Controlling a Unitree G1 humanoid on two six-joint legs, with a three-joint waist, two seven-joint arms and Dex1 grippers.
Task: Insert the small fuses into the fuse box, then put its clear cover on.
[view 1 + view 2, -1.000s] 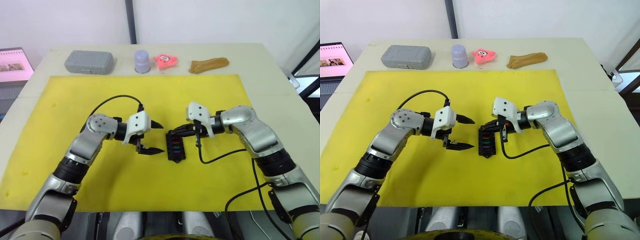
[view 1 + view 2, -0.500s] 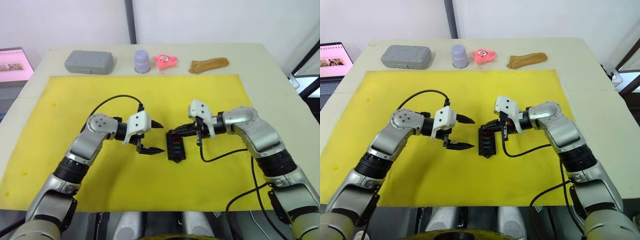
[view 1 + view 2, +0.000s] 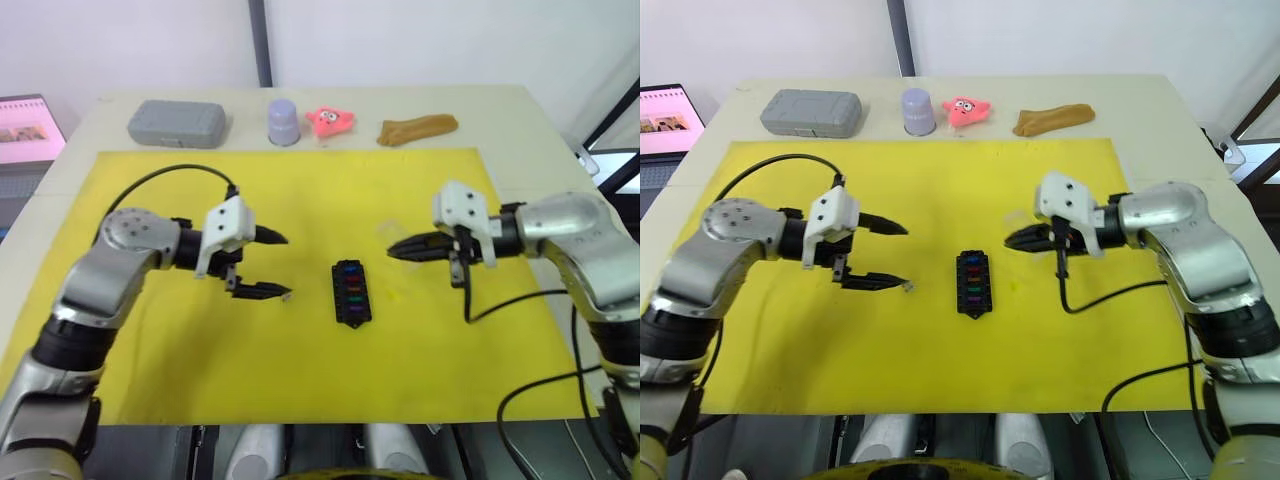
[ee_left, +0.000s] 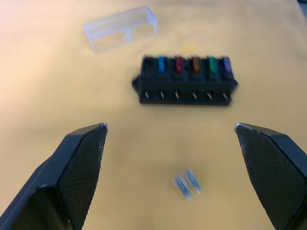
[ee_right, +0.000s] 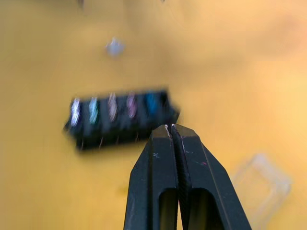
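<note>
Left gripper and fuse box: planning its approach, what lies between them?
One loose pale fuse on the mat, seen in the left wrist view between the left gripper and fuse box.

bare yellow mat around fuse box, clear cover just beside

Both arms reach inward over the table, one on each side of the fuse box. The left gripper points toward it with jaws spread wide and empty. The right gripper points back at it, jaws pressed together, holding nothing.
</note>
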